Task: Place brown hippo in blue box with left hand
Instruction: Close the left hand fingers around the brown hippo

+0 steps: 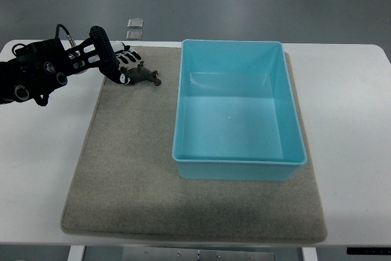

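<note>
Our left hand (119,62) curls its fingers around the brown hippo (143,76) at the far left corner of the grey mat (122,175). Open mat lies between us and the blue box (238,111), which stands empty, its near wall unobstructed.

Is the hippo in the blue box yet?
Not yet. The box holds nothing. The hippo still lies on the mat, left of the box. The left hand has reached it, fingers around one end, but a firm grip isn't clear. Left to do: lift it, carry it right, and drop it in the box.
</note>
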Motion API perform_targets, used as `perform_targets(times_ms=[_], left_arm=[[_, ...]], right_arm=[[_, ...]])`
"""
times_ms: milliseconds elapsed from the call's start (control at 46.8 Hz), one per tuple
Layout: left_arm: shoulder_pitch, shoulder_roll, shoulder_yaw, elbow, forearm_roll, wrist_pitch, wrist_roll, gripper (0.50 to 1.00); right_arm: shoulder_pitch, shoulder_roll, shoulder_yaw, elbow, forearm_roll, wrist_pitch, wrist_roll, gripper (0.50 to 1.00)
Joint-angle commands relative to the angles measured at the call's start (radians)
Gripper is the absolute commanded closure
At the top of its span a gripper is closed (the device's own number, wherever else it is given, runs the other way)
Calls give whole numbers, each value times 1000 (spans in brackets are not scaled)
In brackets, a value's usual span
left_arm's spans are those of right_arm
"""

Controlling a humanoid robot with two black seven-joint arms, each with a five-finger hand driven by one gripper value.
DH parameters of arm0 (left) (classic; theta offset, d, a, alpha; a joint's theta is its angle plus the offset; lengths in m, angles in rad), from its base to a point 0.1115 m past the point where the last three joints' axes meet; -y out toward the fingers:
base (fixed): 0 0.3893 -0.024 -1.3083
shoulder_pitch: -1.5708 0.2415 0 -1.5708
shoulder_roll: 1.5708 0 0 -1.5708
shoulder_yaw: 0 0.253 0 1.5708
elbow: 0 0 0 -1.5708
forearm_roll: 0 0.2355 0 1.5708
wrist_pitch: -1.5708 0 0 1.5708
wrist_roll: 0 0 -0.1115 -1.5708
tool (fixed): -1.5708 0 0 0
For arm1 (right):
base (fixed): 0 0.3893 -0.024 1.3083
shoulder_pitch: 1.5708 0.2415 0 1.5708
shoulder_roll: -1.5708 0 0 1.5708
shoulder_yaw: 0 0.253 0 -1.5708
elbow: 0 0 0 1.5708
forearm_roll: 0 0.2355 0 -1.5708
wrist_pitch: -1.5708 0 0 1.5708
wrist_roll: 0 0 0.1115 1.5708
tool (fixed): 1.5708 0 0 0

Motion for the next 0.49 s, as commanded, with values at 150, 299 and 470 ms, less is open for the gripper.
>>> perform_targets(times_ms=[150, 299, 470], left_arm=[[2, -10, -2, -1, 0, 0, 2, 714], [3, -11, -2, -3, 0, 0, 13, 737], [3, -17, -2, -4, 0, -2, 30, 797]], right_arm=[[0, 0, 0, 0, 0, 0, 0, 564], [0, 0, -2, 0, 0, 0, 0, 564], [0, 0, 0, 0, 0, 0, 0, 564]])
